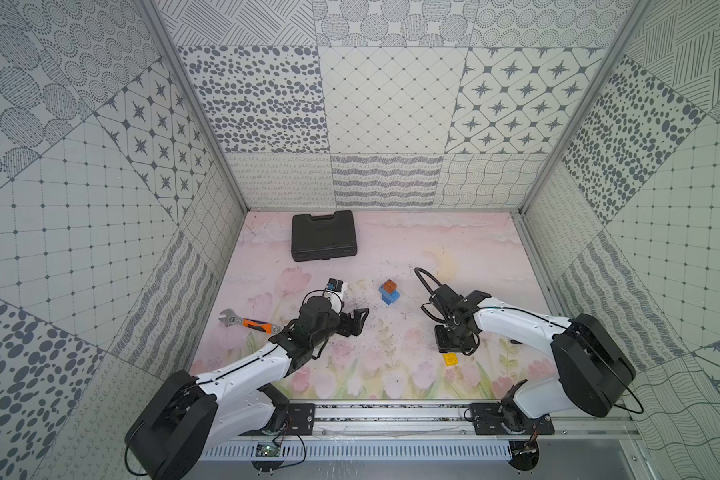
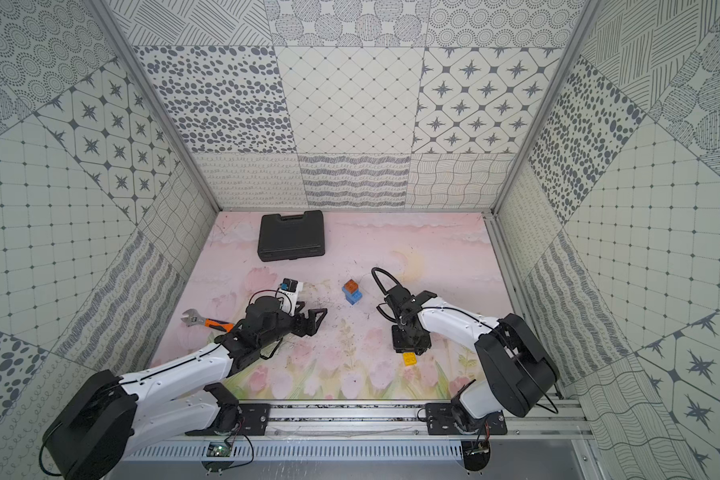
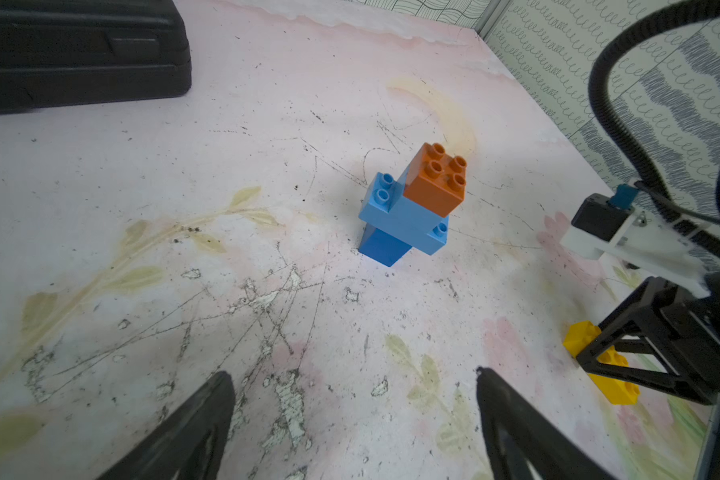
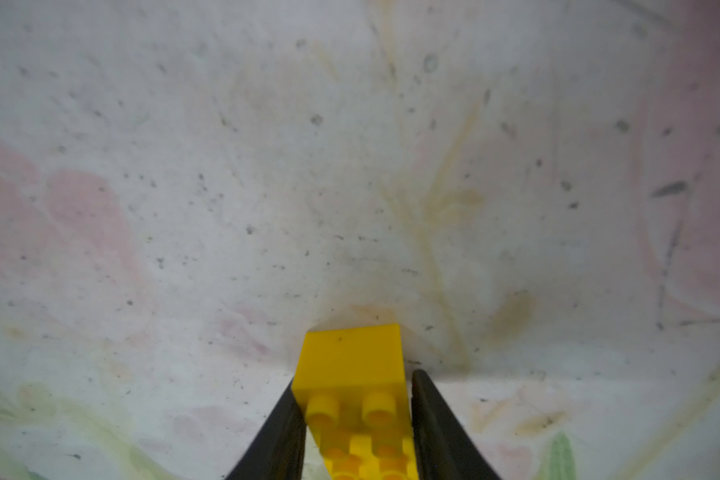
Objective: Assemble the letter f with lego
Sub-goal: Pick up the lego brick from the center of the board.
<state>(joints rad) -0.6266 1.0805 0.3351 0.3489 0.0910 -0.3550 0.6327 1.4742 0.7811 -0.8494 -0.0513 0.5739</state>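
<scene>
At the centre of the mat [image 1: 474,249], in both top views, the stacked bricks [image 1: 389,292] stand upright; the yellow brick [image 1: 450,359] lies at 4 o'clock from them under the right gripper [image 1: 453,351], with the left gripper [image 1: 363,322] at 7 o'clock. From the left wrist, jaws are shown spread wide, holding nothing. From the right wrist, jaws are seen astride the yellow brick [image 4: 352,357], not yet closed on it. If gripped askew, it may twist on lifting; the unbraced, overhanging stacked bricks may be toppled during pressing.
</scene>
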